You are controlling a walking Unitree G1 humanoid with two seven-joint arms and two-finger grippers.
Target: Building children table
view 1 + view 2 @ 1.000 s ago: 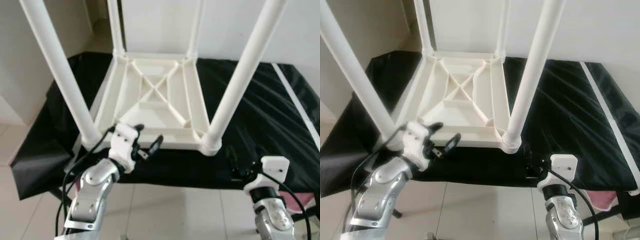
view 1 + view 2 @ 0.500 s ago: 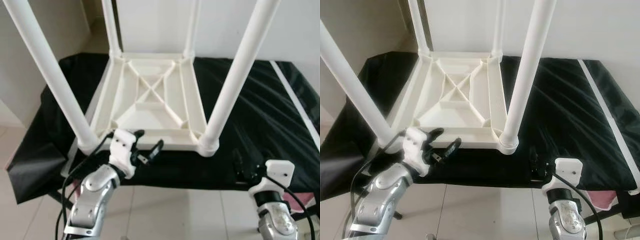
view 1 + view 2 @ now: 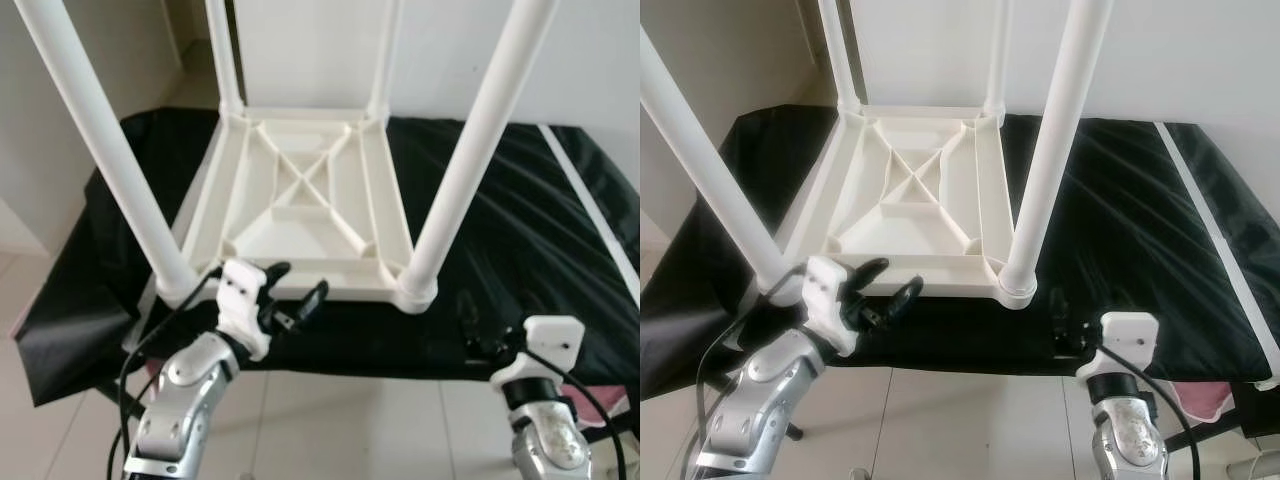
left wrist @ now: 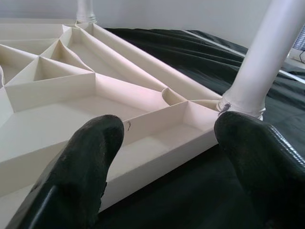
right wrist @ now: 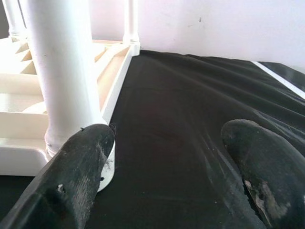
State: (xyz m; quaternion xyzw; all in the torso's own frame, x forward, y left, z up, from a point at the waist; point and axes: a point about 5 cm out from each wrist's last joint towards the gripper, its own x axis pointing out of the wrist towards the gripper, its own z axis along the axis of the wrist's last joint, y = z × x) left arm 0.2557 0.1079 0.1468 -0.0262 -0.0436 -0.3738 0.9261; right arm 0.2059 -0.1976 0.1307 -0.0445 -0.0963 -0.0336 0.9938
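A: What do you have in front of you?
B: One white table (image 3: 300, 200), upside down on a black sheet (image 3: 520, 220), four legs (image 3: 470, 160) up.

A: Grippers?
B: Two. Your left gripper (image 3: 290, 295) is spread, empty, at the near rim; your right gripper (image 3: 470, 325) is spread, empty, over the sheet beside the near right leg

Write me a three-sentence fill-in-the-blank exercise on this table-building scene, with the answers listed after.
1. The white table lies upside down with ____ legs pointing up.
2. It rests on a ____ cloth.
3. The left gripper hovers at the table's near edge with its fingers ____.

Answers: four; black; open
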